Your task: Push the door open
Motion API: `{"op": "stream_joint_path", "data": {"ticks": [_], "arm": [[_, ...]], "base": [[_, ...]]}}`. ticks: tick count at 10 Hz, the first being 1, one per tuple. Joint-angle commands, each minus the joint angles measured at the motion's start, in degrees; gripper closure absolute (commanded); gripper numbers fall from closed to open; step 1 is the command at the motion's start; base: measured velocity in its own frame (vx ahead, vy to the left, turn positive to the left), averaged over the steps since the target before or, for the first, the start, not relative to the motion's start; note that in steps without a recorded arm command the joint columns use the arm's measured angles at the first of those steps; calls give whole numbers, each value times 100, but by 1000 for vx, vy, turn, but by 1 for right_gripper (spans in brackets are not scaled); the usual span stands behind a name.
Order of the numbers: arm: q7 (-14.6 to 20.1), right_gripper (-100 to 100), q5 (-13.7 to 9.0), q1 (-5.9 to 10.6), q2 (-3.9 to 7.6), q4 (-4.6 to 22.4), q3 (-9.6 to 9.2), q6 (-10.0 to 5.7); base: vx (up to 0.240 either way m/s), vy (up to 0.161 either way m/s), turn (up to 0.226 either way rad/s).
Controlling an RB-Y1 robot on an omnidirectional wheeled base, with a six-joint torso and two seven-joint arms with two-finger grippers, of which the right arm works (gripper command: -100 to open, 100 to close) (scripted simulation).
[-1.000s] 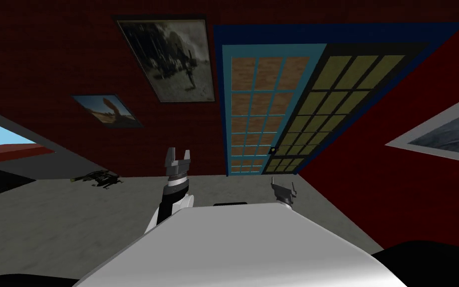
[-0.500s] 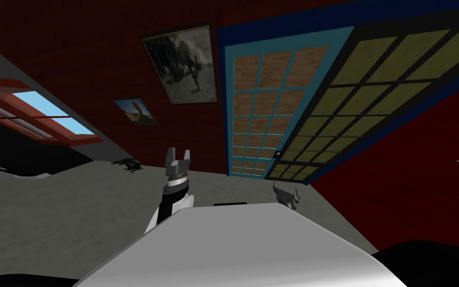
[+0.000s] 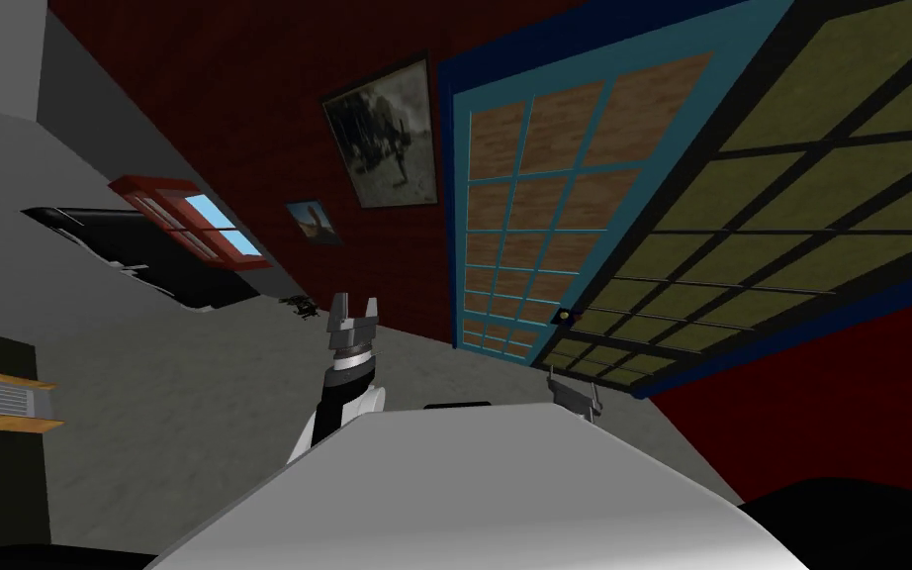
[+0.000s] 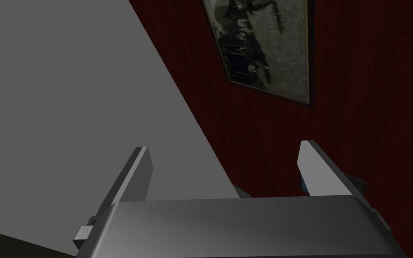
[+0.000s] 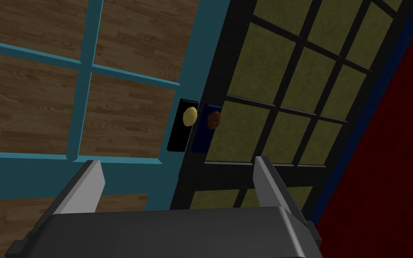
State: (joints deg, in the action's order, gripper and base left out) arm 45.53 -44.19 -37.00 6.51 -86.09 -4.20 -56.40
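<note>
1. Far left: a plain grey wall (image 3: 39,247) carries a red-framed window (image 3: 194,220) with blue panes. A black area (image 3: 137,259) lies beside it.
2. Floor (image 3: 177,416): grey, mottled, matt.
3. Far wall (image 3: 246,89): dark red, faintly lined. It bears a small picture (image 3: 314,222) and a large dark-framed monochrome picture (image 3: 385,134).
4. Left gripper (image 3: 356,309): raised, left of the door. Fingers stand wide apart, holding nothing.
5. Door (image 3: 632,213): right of the pictures, set in a dark blue frame (image 3: 446,198).
   - Left leaf (image 3: 528,198): teal, with wood-grain rectangular panes.
   - Right leaf (image 3: 800,218): black, with olive panes.
   - A round yellow knob (image 5: 189,116) on a black plate and a brown knob (image 5: 214,119) on a blue plate sit side by side where the leaves meet.
6. Right gripper (image 3: 573,386): low, near the door's foot, not touching it. Fingers are spread wide and empty, pointing towards the knobs.
</note>
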Motion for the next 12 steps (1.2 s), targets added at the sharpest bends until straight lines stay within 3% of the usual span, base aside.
{"op": "stream_joint_path", "data": {"ticks": [1,8,12], "arm": [[110,-100,-103,-25,-9,104,-14,-93],[505,-100,-537,-72,-41,530,-40,-412],[708,-100,-761,-91,-63,747,-50,-576]], "base": [[-34,-197,257],[-37,-194,285],[-63,-138,255]]}}
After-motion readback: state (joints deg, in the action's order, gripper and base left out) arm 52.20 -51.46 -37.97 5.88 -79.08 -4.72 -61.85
